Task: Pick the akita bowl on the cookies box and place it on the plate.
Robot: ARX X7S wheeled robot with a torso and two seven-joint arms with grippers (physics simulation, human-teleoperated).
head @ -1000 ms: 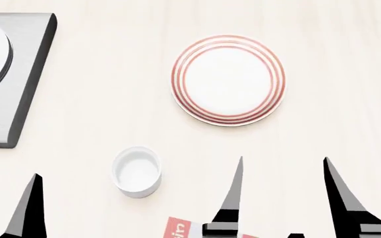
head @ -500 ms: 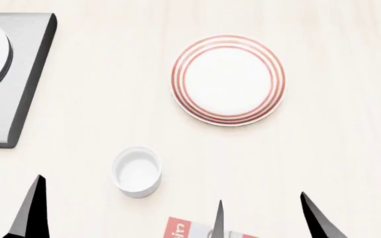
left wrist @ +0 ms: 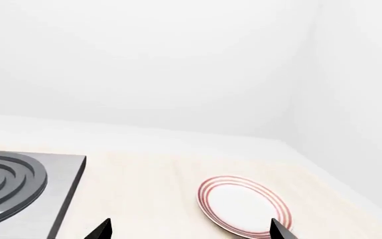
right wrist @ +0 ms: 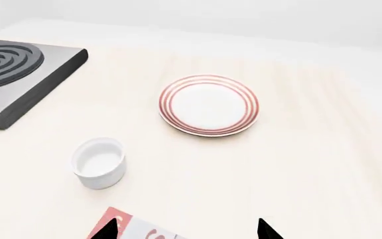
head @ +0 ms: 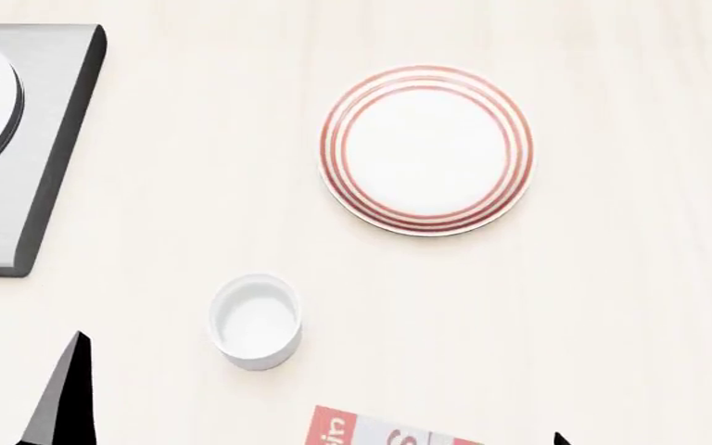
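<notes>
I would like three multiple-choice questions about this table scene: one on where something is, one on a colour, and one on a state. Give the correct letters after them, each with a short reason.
1. In the head view, where does the white cup stand relative to the plate?
A. Nearer the robot and to the left
B. On the plate
C. Farther away and to the right

2. What colour are the rings on the plate's rim?
A. Blue
B. Red
C. Green

3. What is on the plate?
A. A speckled bowl
B. The white cup
C. Nothing

Answers:
1 A: the cup sits lower and further left in the head view, apart from the plate.
2 B: thin red concentric rings run around the rim.
3 C: its white centre is bare in all three views.
</notes>
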